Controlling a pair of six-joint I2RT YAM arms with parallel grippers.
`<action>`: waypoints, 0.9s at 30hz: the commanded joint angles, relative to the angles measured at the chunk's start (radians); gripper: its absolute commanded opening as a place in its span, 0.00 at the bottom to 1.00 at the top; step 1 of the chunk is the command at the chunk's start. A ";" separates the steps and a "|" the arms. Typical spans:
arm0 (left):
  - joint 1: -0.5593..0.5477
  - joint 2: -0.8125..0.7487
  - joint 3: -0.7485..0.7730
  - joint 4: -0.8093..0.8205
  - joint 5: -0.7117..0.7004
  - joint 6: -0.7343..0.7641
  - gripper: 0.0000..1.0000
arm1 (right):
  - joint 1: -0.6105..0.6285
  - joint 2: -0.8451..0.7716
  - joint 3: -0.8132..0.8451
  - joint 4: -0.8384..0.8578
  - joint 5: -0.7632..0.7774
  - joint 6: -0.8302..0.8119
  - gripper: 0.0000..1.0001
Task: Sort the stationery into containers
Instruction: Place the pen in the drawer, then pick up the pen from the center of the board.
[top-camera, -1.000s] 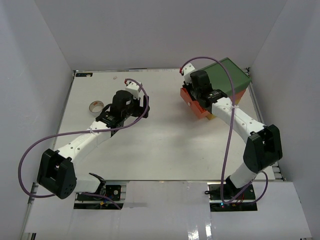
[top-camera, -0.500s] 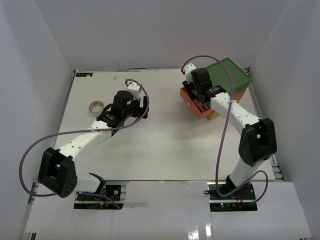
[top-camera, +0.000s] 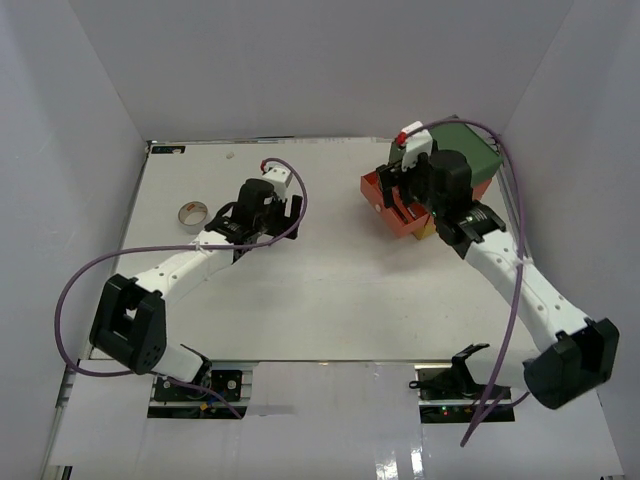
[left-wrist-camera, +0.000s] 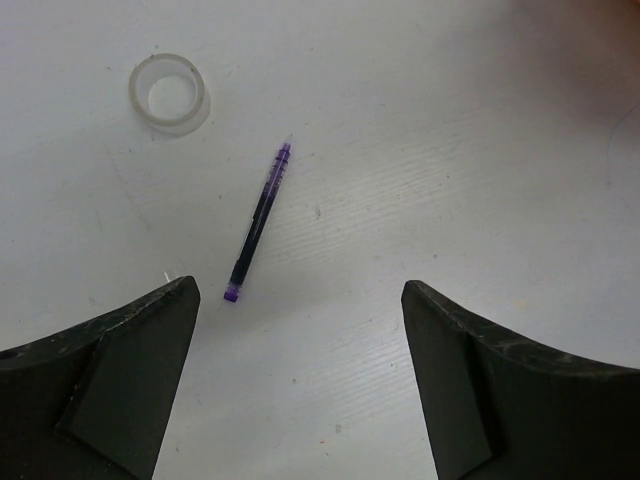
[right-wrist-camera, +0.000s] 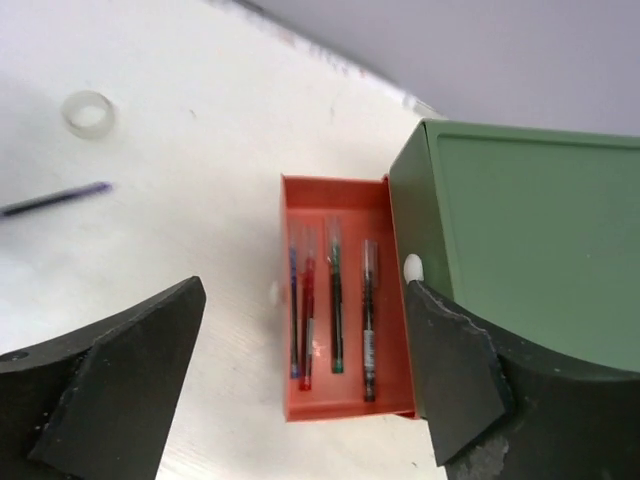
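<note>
Gaping empty, left jaws frame the purple pen; right jaws likewise, the orange drawer.

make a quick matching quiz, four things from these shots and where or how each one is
1. purple pen
2. clear tape roll
3. orange drawer
4. left gripper

A. pulled out, pens inside
B. open, holding nothing
C. lying on the table, just ahead of the left gripper
D. lying flat on the table, beyond the purple pen's far end

Pairs: 1-C, 2-D, 3-A, 4-B
</note>
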 joint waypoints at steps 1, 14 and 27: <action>0.022 0.024 0.042 -0.037 0.043 0.008 0.93 | -0.001 -0.134 -0.140 0.172 -0.099 0.068 0.90; 0.106 0.249 0.189 -0.098 0.241 0.019 0.67 | 0.001 -0.355 -0.533 0.502 -0.354 0.275 0.97; 0.114 0.485 0.410 -0.219 0.192 0.080 0.61 | -0.001 -0.446 -0.658 0.521 -0.353 0.295 0.95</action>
